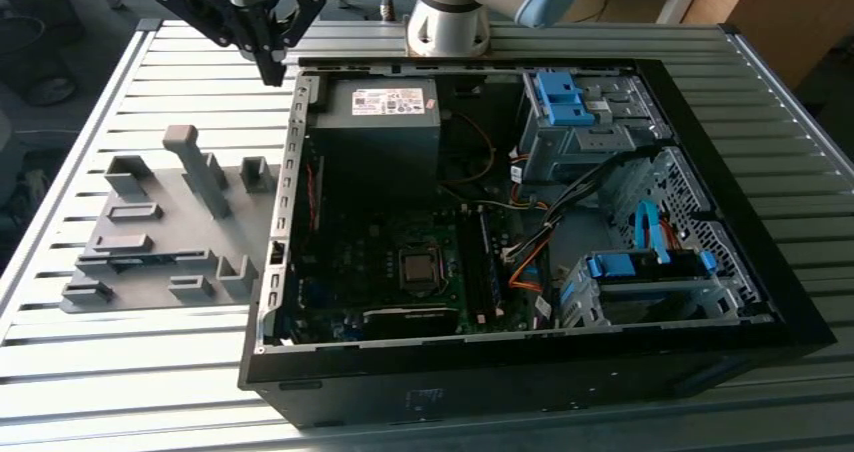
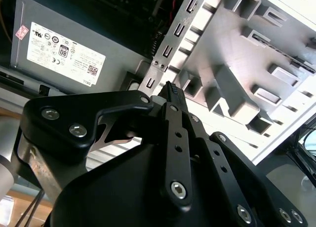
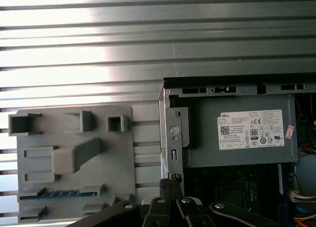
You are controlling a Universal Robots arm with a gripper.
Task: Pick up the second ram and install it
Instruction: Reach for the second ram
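The second ram (image 3: 59,193) is a thin blue stick lying on edge in a slot of the grey holder plate (image 3: 143,133). In the exterior view the ram (image 1: 134,262) shows as a dark strip near the plate's (image 1: 154,234) front. My gripper (image 1: 274,70) hangs above the table at the open computer case's (image 1: 534,367) back corner, on the exterior view's left. It is well behind the plate and apart from the ram. In both wrist views the black fingers meet at one tip (image 2: 171,87) (image 3: 170,180), shut with nothing between them.
The power supply (image 1: 380,122) fills the case's back corner near my gripper. The motherboard (image 1: 387,272) with its processor socket lies below it. Blue drive-bay latches (image 1: 561,97) and cables sit on the exterior view's right. Grey upright blocks (image 1: 200,167) stand on the plate. The arm's base (image 1: 447,22) stands behind the case.
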